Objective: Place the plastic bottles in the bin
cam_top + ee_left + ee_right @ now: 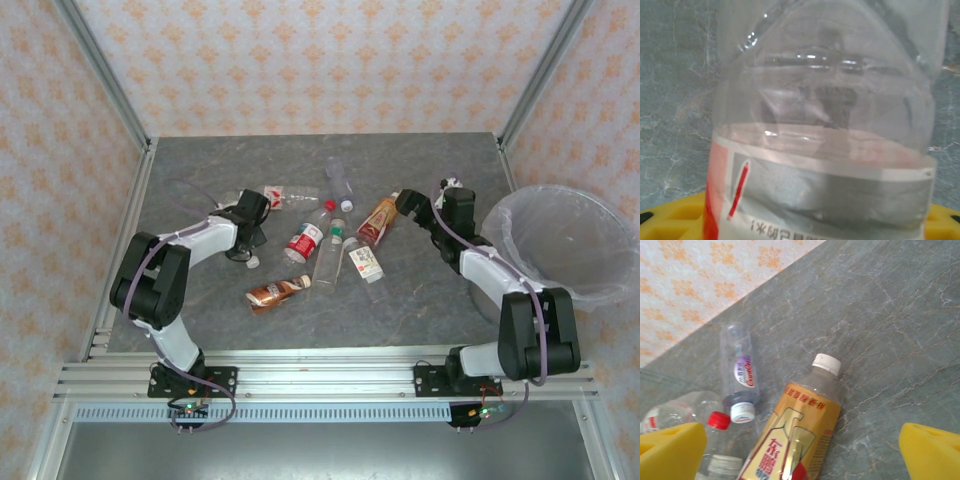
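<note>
A clear plastic bottle with a red-and-white label stands right in front of the left wrist camera. My left gripper is closing on it, a yellow fingertip against each side. From above, the left gripper is low over the table's left side. My right gripper stands open above an orange-labelled bottle with a white cap, which lies between its spread fingers without touching them. Several more bottles lie in the middle of the table. The bin stands at the right edge.
A purple-labelled clear bottle and a red-capped one lie left of the orange bottle. A brown-labelled bottle lies nearest the front. Metal frame posts and papered walls close in the table.
</note>
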